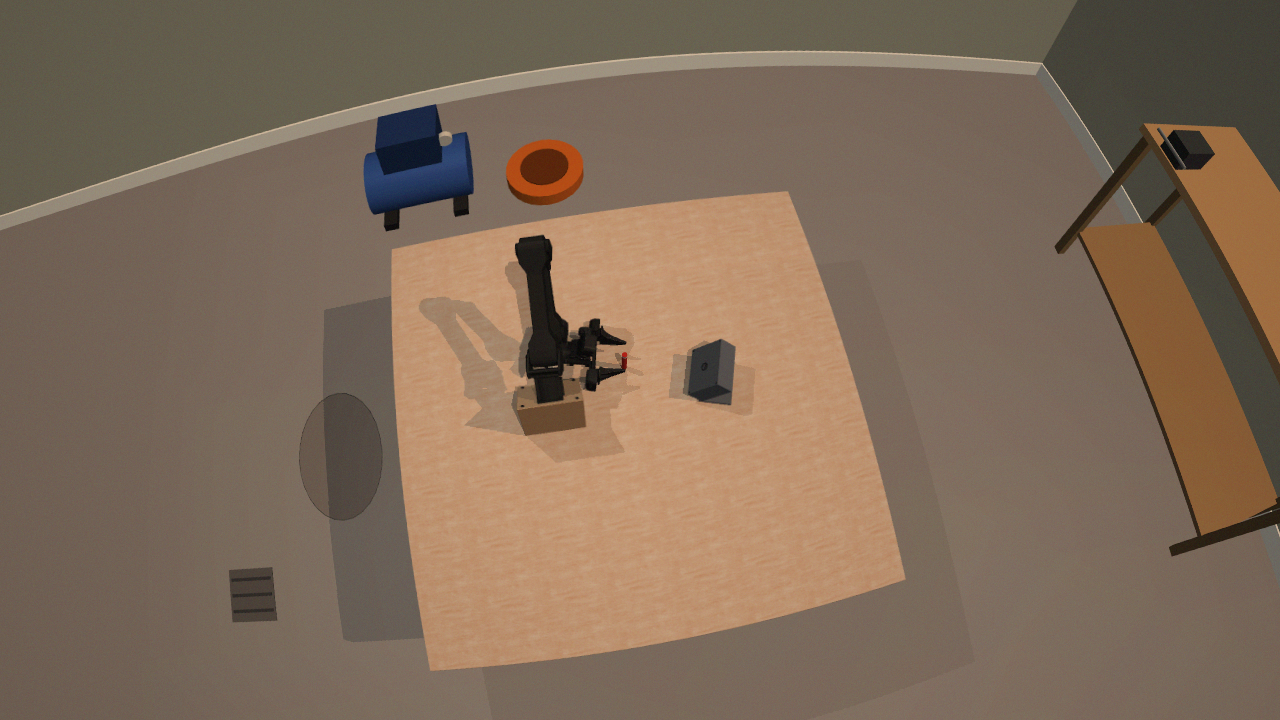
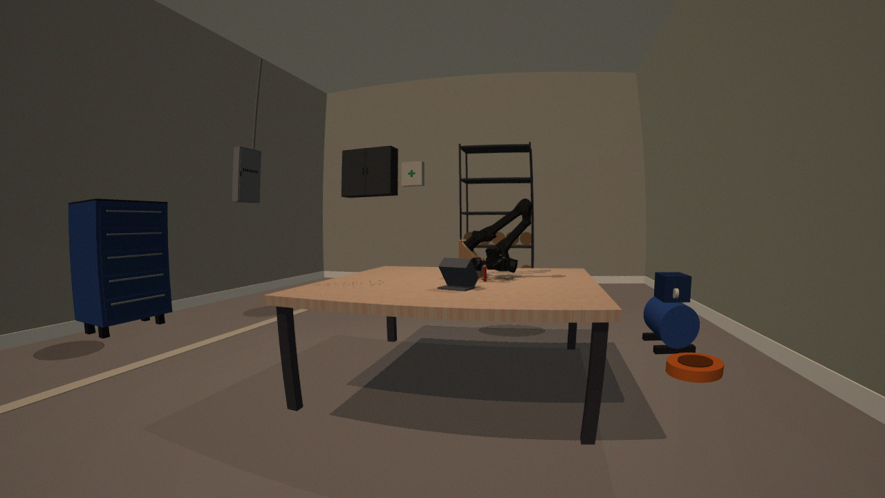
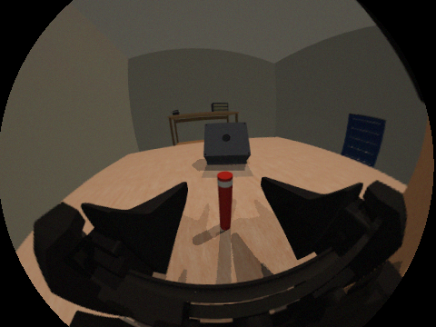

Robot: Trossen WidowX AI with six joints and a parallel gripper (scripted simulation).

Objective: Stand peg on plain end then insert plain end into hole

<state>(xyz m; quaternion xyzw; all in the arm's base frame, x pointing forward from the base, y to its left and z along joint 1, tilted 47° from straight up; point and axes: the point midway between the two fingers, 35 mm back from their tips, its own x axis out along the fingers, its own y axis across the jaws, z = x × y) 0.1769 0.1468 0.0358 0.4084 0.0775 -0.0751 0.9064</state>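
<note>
A red peg (image 1: 624, 360) (image 2: 484, 273) (image 3: 225, 204) stands upright on the table, its white band near the top end and its plain end down. My gripper (image 1: 625, 356) (image 3: 224, 184) is open wide, with one finger on each side of the peg and a gap to it on both sides. The dark sloped panel (image 1: 713, 368) (image 2: 458, 272) (image 3: 217, 147) stands on the table beyond the peg. Its one round hole (image 1: 704, 366) (image 3: 226, 137) is empty and shows in the face turned towards me.
The wooden table (image 1: 644, 519) (image 2: 371, 297) (image 3: 150, 168) carries the arm's wooden base block (image 1: 553, 417). In the wrist view the panel stands behind the peg, with table surface between them. A blue compressor (image 1: 418, 174) and an orange ring (image 1: 510, 175) are on the floor past the table edge.
</note>
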